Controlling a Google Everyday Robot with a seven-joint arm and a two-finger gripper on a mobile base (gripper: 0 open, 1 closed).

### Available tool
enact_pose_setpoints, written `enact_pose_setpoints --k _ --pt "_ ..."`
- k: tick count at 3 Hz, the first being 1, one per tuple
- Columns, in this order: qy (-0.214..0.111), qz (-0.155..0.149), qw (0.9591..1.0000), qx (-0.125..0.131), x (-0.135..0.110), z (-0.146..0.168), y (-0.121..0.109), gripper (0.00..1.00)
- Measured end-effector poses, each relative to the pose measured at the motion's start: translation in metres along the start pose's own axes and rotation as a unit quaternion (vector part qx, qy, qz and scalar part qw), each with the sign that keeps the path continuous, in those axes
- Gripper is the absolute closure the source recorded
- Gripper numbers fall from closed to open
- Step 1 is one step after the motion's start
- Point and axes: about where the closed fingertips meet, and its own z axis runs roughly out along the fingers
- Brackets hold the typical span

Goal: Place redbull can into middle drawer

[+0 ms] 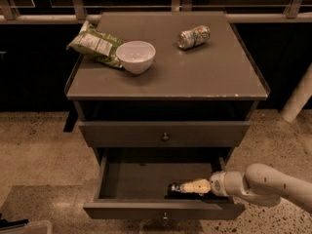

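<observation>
The middle drawer (131, 179) is pulled out, with its knobbed front (164, 215) toward me. My gripper (184, 187) reaches in from the right and lies low over the drawer floor, near the front wall at the right of centre. A small dark shape (173, 188) sits at the gripper's tip, on or just above the floor. I cannot tell whether it is the redbull can, since no blue shows. The cream arm (263, 184) comes in from the lower right.
The upper knobbed drawer (165, 133) is closed. On the cabinet top (214, 77) lie a dented pale can (193, 36), a white bowl (136, 56) and a green chip bag (92, 45). A white post (298, 99) stands at the right. Speckled floor surrounds the cabinet.
</observation>
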Motion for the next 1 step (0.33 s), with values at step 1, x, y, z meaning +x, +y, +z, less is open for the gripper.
enact_pose_setpoints --k 1 --pt "0.0 0.0 1.0 0.0 0.0 0.0 0.0 0.0"
